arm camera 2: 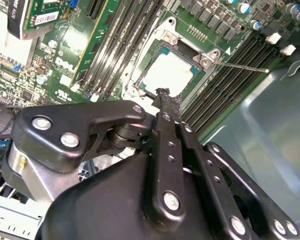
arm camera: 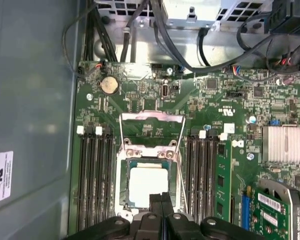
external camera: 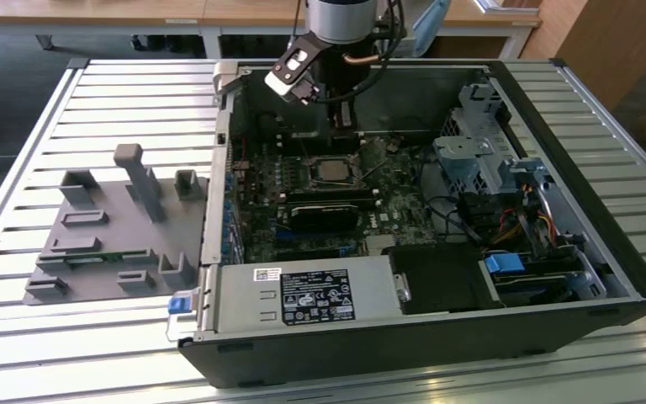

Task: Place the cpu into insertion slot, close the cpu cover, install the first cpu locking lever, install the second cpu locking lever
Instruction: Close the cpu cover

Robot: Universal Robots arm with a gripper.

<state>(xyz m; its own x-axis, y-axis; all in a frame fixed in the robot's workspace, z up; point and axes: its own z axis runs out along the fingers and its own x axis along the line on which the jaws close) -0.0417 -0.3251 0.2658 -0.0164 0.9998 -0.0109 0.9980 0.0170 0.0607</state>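
Dull silver-grey square cpu (arm camera: 148, 184) — we count one — lies flat inside the small dark square insertion slot (arm camera: 124, 182) with its metal rim, on the green circuit board (arm camera: 140, 95). We see one thin silver cpu cover (arm camera: 151, 117), a frame with a cut-out centre. It is swung open, off the socket, on the far side of it from the fingertips. In the second wrist view one thin metal lever rod (arm camera 2: 240, 65) sticks out from a corner of the socket, unlatched.

The single black gripper (arm camera: 161, 199) hangs right over the chip's near edge with its two fingers pressed together and nothing between them. We cannot tell whether the tips touch the cpu. In both wrist views the fingers hide a strip of the chip and part of the slot rim.

Around the socket we count two banks of long black memory slots, one on either side. One green memory module (arm camera: 223, 175) stands at the outer edge of one bank. Farther out are one round silver coin battery (arm camera: 108, 85) and one finned silver heat sink (arm camera: 284, 144), with black cables (arm camera: 160, 30) looping past the board's edge.

In the exterior view the open black computer case (external camera: 413, 353) lies on a slatted metal table (external camera: 31, 337), beside one grey moulded fixture (external camera: 110, 227).
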